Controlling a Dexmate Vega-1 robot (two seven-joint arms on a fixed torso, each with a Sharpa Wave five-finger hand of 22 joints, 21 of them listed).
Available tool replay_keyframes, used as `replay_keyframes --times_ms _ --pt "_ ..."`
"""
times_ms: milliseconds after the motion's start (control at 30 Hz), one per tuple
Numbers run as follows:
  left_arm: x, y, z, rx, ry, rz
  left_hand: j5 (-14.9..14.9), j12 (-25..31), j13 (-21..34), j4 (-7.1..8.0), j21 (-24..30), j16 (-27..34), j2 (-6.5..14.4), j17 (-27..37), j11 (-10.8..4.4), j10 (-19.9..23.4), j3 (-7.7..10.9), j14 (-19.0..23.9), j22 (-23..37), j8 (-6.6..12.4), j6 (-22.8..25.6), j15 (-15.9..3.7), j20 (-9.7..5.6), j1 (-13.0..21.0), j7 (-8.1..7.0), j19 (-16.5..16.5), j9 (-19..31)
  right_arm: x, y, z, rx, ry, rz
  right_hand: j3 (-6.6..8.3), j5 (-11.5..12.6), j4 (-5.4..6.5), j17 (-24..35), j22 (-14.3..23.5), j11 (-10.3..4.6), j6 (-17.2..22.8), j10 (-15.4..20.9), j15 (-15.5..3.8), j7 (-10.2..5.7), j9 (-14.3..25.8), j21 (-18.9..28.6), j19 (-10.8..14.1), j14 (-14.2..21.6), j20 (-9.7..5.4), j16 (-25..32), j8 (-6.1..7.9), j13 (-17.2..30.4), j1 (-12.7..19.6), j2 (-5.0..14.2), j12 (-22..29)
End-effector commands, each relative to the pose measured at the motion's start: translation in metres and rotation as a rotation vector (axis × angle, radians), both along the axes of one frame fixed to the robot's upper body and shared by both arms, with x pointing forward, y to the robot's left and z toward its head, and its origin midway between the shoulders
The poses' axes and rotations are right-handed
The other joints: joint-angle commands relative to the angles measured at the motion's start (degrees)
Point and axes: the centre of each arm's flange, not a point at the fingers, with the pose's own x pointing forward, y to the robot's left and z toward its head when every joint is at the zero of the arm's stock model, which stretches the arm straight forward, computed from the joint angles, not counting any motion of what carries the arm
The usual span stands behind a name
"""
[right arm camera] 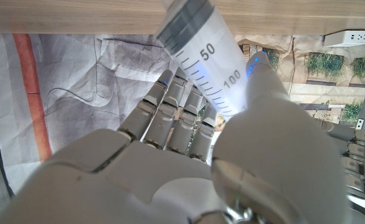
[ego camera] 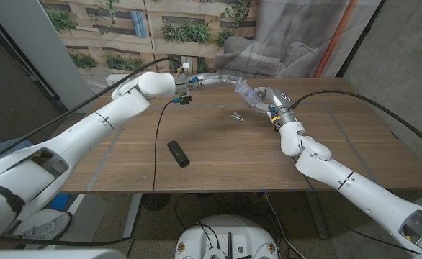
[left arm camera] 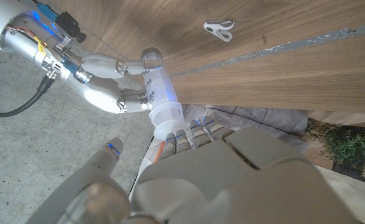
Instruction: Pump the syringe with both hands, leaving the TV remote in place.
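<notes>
Syringe (right arm camera: 210, 68) held aloft by your right hand (ego camera: 268, 98) alone | risk: uneven push twists barrel free, dropping toward white clip.

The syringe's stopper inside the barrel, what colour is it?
Dark grey; the syringe shows it best in the right wrist view.

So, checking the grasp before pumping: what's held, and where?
The syringe: right hand grips its barrel; left hand is open at one end.
</notes>
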Motion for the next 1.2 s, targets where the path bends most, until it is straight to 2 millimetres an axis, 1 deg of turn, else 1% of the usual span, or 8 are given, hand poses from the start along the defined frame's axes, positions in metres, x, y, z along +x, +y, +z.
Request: replay_keyframes --times_ms 33,300,467,667,1000,1167,1200 --pt "-0.005 0.009 0.004 -0.012 -0.024 0.03 0.51 0.41 0.31 0.21 0.48 0.11 4.95 0.18 -0.18 0.37 0.19 0.09 0.16 0.22 -0.26 -2.46 -3.85 0.56 0.02 -0.23 0.3 0.002 0.0 -0.001 0.017 0.004 -0.001 0.35 0.32 0.26 0.11 0.16 -3.12 2.77 3.39 -6.4 -2.31 0.2 -0.23 0.34 0.37 -7.12 -0.17 0.16 0.2 3.58 9.19 0.27" --pt "-0.008 0.016 0.009 -0.014 -0.062 0.079 0.54 0.47 0.31 0.25 0.57 0.15 5.03 0.17 -0.12 0.52 0.26 0.27 0.15 0.32 -0.01 -2.37 -3.82 0.62 -0.05 0.04 0.3 0.003 -0.001 -0.003 0.053 0.017 0.023 0.3 0.31 0.31 0.12 0.16 -3.09 2.77 3.16 -6.35 -2.32 0.2 -0.27 0.26 0.25 -7.02 -0.33 0.0 0.21 3.51 9.13 0.17" --pt "-0.012 0.023 0.016 -0.024 -0.11 0.108 0.56 0.52 0.31 0.21 0.65 0.16 5.08 0.15 -0.24 0.65 0.34 0.38 0.14 0.38 0.18 -2.37 -3.86 0.71 -0.13 0.3 0.31 0.005 -0.003 -0.005 0.095 0.029 0.047 0.29 0.32 0.43 0.16 0.16 -3.1 2.74 2.99 -6.23 -2.35 0.2 -0.35 0.04 0.17 -6.89 -0.43 -0.12 0.21 3.37 9.19 0.11" --pt "-0.014 0.031 0.021 -0.049 -0.137 0.132 0.59 0.51 0.32 0.11 0.75 0.16 5.13 0.12 -0.18 0.67 0.45 0.49 0.13 0.39 0.28 -2.42 -3.81 0.84 -0.29 0.63 0.31 0.003 -0.005 -0.009 0.099 0.036 0.036 0.35 0.35 0.31 0.3 0.15 -3.11 2.73 2.88 -6.39 -2.34 0.21 -0.38 -0.09 0.13 -6.84 -0.44 -0.25 0.22 3.54 9.2 0.09" --pt "-0.019 0.035 0.031 -0.043 -0.181 0.152 0.62 0.43 0.33 -0.1 0.77 0.1 5.19 0.08 -0.23 0.46 0.62 0.51 0.12 0.39 0.39 -2.48 -3.77 1.06 -0.53 0.88 0.32 0.003 -0.005 -0.012 0.092 0.044 0.046 0.32 0.34 0.35 0.46 0.15 -3.1 2.64 2.65 -6.29 -2.35 0.21 -0.37 -0.13 0.04 -6.79 -0.5 -0.48 0.23 3.53 9.2 0.05" --pt "-0.022 0.038 0.035 -0.049 -0.193 0.165 0.63 0.42 0.33 -0.18 0.76 0.09 5.21 0.07 -0.18 0.44 0.69 0.53 0.12 0.38 0.4 -2.42 -3.73 1.14 -0.65 0.93 0.32 0.003 -0.005 -0.013 0.091 0.046 0.049 0.31 0.34 0.32 0.52 0.15 -3.1 2.64 2.65 -6.33 -2.35 0.21 -0.35 -0.09 0.0 -6.78 -0.52 -0.56 0.23 3.58 9.19 0.08" --pt "-0.023 0.042 0.036 -0.06 -0.197 0.176 0.63 0.42 0.34 -0.23 0.76 0.09 5.2 0.07 -0.2 0.43 0.71 0.56 0.11 0.37 0.39 -2.4 -3.71 1.17 -0.68 0.94 0.32 0.002 -0.005 -0.014 0.095 0.047 0.046 0.33 0.35 0.29 0.54 0.15 -3.1 2.64 2.64 -6.38 -2.35 0.22 -0.34 -0.09 -0.02 -6.78 -0.53 -0.57 0.23 3.62 9.18 0.07"
